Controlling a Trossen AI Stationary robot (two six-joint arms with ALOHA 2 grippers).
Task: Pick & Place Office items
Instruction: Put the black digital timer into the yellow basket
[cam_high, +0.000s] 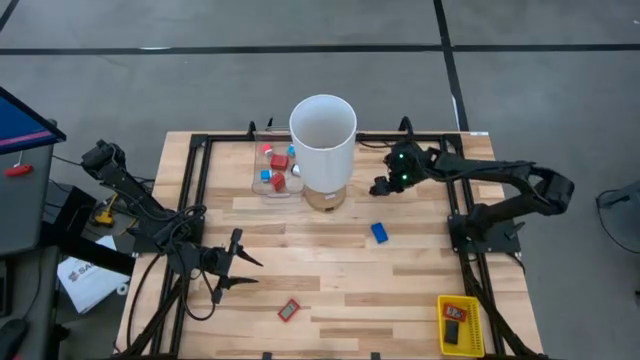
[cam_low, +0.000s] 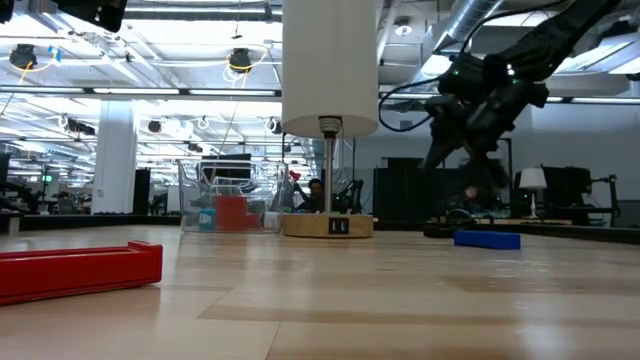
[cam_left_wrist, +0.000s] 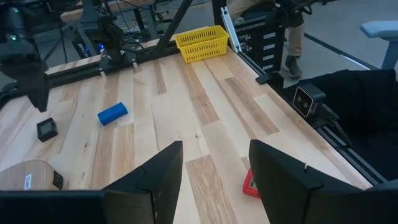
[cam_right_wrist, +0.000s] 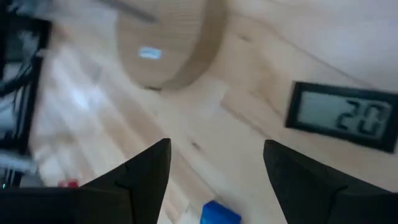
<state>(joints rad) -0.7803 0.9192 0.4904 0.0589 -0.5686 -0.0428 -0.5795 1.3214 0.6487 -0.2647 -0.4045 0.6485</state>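
"20" on black display (cam_right_wrist: 341, 116) under right gripper (cam_right_wrist: 214, 163).

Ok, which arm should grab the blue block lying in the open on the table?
Probably the right. The right gripper hangs open above the table's right half, beside the lamp base, with the blue block close by. The left gripper waits open at the left front, farther away.
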